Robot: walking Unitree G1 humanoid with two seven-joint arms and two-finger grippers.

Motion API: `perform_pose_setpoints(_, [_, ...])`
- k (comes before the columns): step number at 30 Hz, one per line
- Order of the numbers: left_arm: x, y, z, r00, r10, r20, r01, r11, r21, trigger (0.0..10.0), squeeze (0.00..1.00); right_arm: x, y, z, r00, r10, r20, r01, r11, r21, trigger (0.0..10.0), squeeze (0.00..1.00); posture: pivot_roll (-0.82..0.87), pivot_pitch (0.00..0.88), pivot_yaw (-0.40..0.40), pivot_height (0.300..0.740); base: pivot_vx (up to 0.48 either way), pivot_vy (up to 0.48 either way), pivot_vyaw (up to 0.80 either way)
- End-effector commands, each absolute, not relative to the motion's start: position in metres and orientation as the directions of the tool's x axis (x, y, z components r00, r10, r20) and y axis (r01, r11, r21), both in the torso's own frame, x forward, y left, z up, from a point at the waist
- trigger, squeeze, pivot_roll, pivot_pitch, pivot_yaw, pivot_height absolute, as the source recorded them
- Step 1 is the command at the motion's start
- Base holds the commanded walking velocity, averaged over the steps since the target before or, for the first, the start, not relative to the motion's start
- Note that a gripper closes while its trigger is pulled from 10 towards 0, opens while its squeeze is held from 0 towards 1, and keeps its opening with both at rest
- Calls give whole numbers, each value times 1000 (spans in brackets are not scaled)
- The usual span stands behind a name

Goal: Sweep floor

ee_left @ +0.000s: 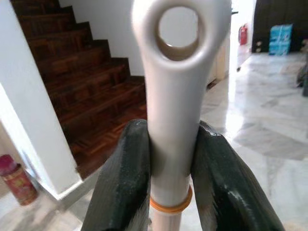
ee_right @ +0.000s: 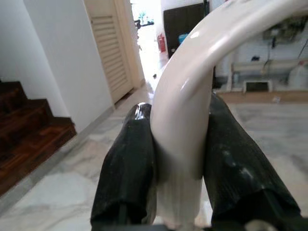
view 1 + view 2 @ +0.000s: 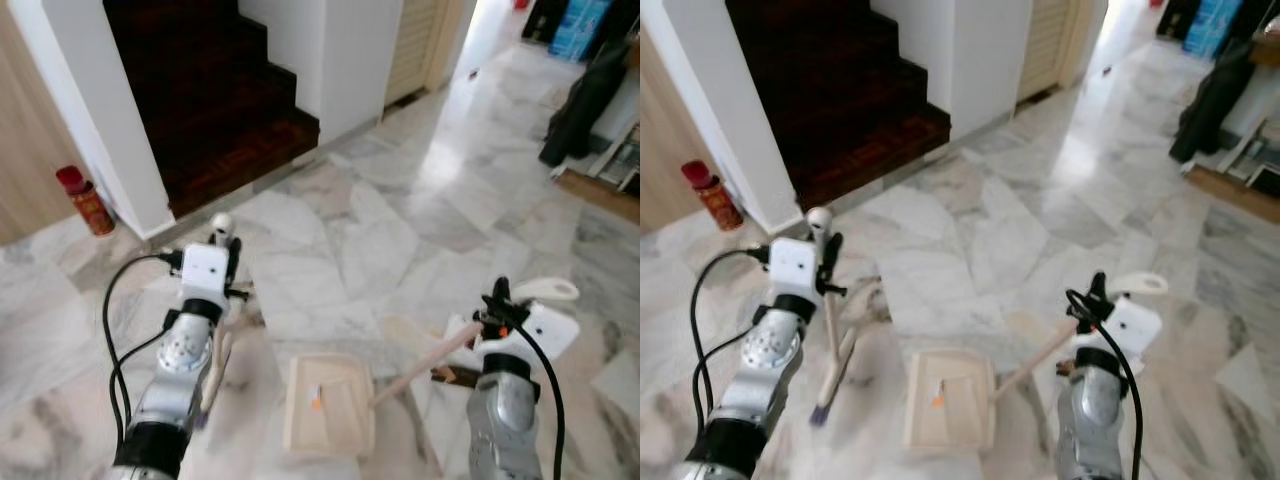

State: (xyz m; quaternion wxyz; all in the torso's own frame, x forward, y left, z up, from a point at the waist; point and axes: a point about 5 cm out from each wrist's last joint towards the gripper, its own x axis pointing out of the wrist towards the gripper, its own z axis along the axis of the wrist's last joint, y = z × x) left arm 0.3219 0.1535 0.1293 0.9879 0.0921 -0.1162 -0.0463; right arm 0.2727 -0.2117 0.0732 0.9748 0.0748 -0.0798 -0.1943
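My left gripper is shut on the upper part of a cream broom handle, just below its ring end. The broom stands nearly upright, with its purple-tipped brush on the marble floor. To the right, my right gripper is shut on the curved cream handle of a dustpan. The pan lies flat on the floor between my arms and holds a small orange scrap. In both wrist views the black fingers press against the handles from either side.
Dark wooden stairs rise ahead on the left, beside a white wall with a red canister at its foot. A louvred door lies further back. Dark hanging clothes and shelves stand at the right. Marble floor stretches ahead.
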Motion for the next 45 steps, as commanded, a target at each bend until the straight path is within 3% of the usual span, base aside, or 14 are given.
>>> perform_pose_setpoints(1, [323,159,141,957,-111,267,56,977,206,10000,0,279,-207,87,907,-380,183,344,917,201,10000,0,166,50,-50,740,0,341,0])
perform_pose_setpoints(45, [323,158,143,959,-112,261,59,978,202,10000,0,280,-204,87,914,-365,175,335,925,179,10000,0,173,89,-52,740,0,336,95])
